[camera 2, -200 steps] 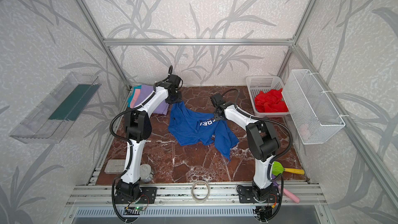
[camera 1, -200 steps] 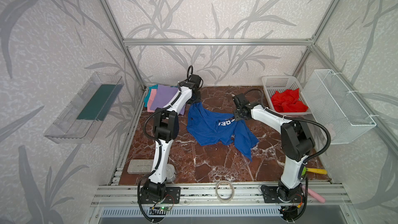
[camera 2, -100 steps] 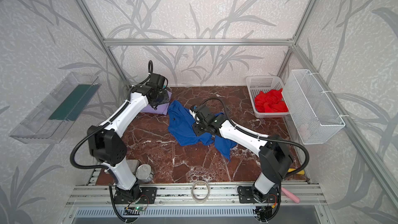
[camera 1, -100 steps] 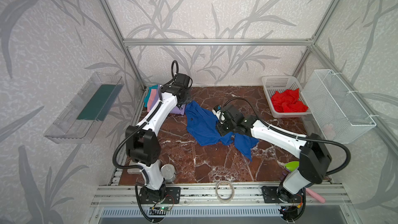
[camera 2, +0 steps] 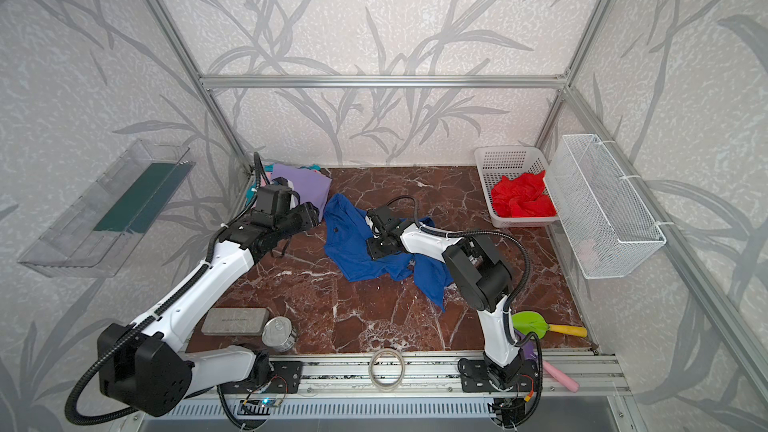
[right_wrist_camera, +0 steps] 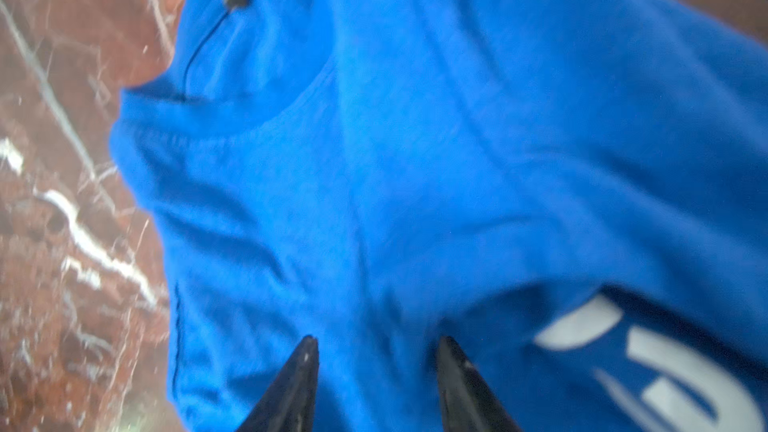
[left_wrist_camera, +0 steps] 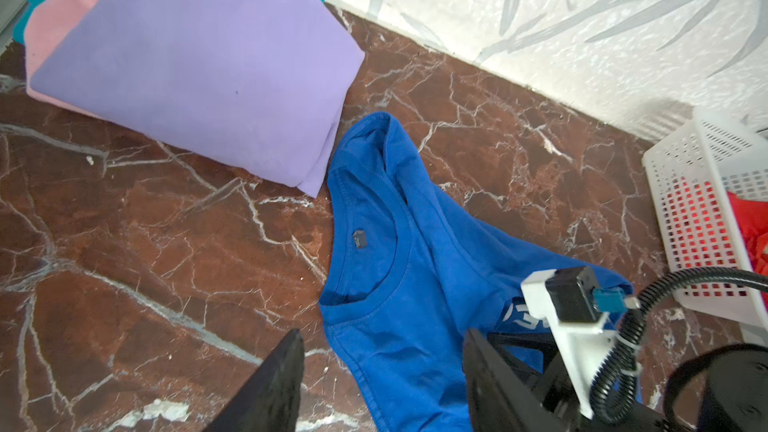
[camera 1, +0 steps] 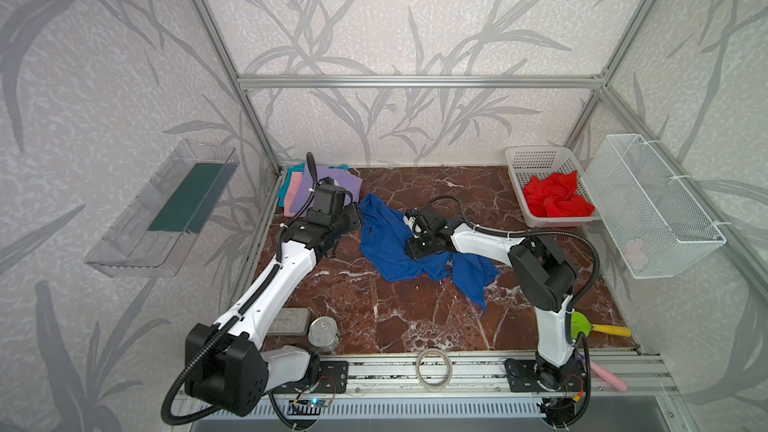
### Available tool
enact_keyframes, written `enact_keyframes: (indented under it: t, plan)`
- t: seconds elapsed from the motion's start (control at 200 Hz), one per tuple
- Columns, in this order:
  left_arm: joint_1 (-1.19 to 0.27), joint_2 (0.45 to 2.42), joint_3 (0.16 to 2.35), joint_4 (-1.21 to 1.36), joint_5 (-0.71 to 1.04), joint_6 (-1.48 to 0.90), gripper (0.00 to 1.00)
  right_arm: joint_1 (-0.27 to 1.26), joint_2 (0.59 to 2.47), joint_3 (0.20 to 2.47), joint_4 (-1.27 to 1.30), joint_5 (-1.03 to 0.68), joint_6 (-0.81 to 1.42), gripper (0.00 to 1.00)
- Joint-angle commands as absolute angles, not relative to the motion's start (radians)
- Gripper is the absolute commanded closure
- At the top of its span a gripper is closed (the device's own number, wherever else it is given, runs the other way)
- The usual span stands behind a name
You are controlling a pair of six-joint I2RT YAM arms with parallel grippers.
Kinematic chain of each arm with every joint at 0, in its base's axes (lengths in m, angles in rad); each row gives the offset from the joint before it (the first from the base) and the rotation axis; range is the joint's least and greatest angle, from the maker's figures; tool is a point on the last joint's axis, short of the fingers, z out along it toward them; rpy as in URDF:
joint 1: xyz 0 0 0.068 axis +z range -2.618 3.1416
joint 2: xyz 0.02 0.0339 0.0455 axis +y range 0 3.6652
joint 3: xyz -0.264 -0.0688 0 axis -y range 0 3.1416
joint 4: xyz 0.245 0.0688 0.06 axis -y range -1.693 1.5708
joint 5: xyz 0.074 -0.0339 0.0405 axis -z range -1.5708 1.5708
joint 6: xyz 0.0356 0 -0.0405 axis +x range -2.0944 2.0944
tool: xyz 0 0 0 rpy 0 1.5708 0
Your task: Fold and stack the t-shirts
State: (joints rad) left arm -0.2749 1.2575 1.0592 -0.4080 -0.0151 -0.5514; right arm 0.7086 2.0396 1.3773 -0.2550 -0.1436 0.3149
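The crumpled royal blue cloth t-shirt with white lettering [camera 1: 384, 245] is spread directly beneath the parted, empty jaws of the right gripper [right_wrist_camera: 378, 342]. It is seen just ahead of the left gripper [left_wrist_camera: 382, 334], whose jaws are held partly open. A folded lavender t-shirt [left_wrist_camera: 199, 76] is seen farther beyond.

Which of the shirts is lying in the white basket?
The red shirt, crumpled in the basket; the blue shirt sprawls on the table, the others sit folded in a pile.
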Motion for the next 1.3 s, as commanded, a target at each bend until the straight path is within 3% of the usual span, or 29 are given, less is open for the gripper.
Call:
enact_keyframes:
  t: [0.0, 0.065, 0.125, 0.21, 0.49, 0.695, 0.855, 1.05, 1.295]
  plan:
    - [-0.272, 1.249, 1.048, -0.374, -0.001, -0.566, 0.38, 0.699, 2.082, 1.438, -0.229, -0.179, 0.349, 0.54]
    - [-0.272, 1.253, 1.045, -0.364, 0.012, -0.564, 0.39, 0.699, 2.095, 1.465, -0.235, -0.175, 0.356, 0.57]
    - [-0.272, 1.255, 1.048, -0.363, 0.019, -0.566, 0.40, 0.699, 2.108, 1.494, -0.251, -0.157, 0.357, 0.67]
    - [-0.272, 1.255, 1.052, -0.368, 0.022, -0.565, 0.41, 0.699, 2.126, 1.558, -0.309, -0.158, 0.355, 1.00]
    - [-0.272, 1.208, 1.023, -0.374, 0.021, -0.576, 0.41, 0.698, 1.907, 1.563, -0.269, -0.458, 0.557, 1.00]
    - [-0.273, 1.213, 1.016, -0.349, 0.050, -0.591, 0.40, 0.624, 1.778, 1.387, -0.130, -0.447, 0.790, 1.00]
    - [-0.299, 1.298, 1.045, -0.323, 0.084, -0.597, 0.40, 0.480, 1.894, 1.278, 0.022, -0.455, 0.946, 1.00]
    - [-0.439, 1.414, 1.120, -0.343, 0.051, -0.557, 0.40, 0.380, 2.124, 1.412, 0.006, -0.508, 0.975, 1.00]
    - [-0.580, 1.609, 1.230, -0.406, 0.023, -0.499, 0.29, 0.367, 2.187, 1.466, -0.014, -0.491, 0.957, 1.00]
